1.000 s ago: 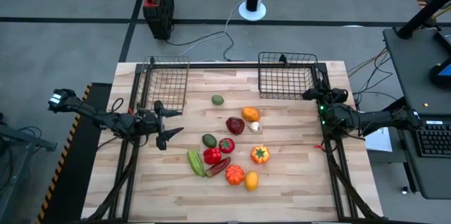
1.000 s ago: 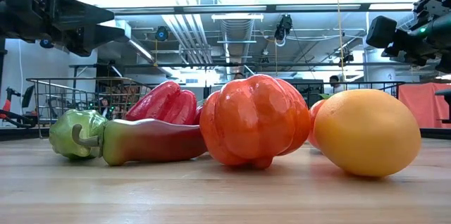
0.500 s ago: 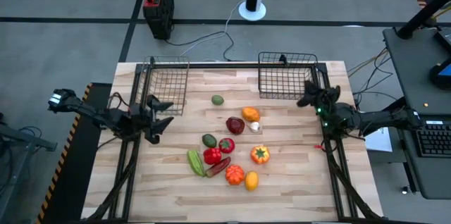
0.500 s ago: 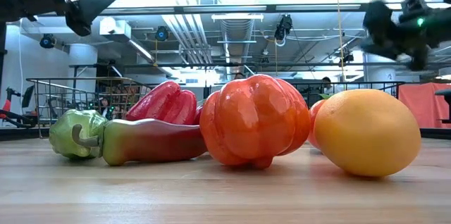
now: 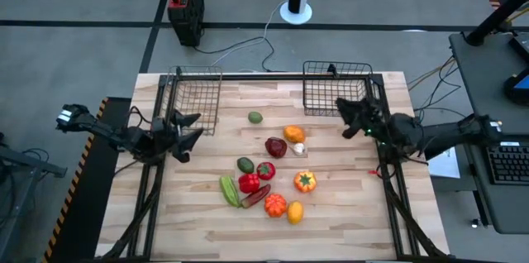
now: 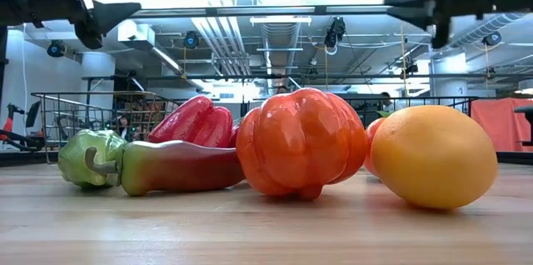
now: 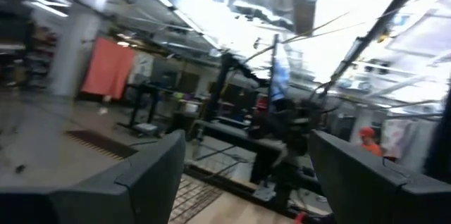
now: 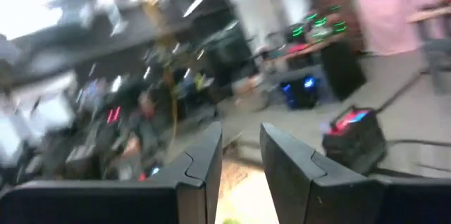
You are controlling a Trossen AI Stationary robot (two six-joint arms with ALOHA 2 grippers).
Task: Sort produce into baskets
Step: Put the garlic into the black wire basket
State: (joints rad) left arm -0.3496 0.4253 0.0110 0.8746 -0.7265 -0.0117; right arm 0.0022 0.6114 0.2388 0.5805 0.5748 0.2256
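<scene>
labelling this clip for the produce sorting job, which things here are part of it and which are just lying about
Part of the job:
- produce scattered mid-table
- left basket and right basket at the far edge
- left gripper, open, empty
- right gripper, narrow gap, empty

Just lying about:
- black box with red top on the floor
- white post base

arms: dark, jointed, slim | left arm (image 5: 107, 133): white tag | right arm (image 5: 438, 135): green light
</scene>
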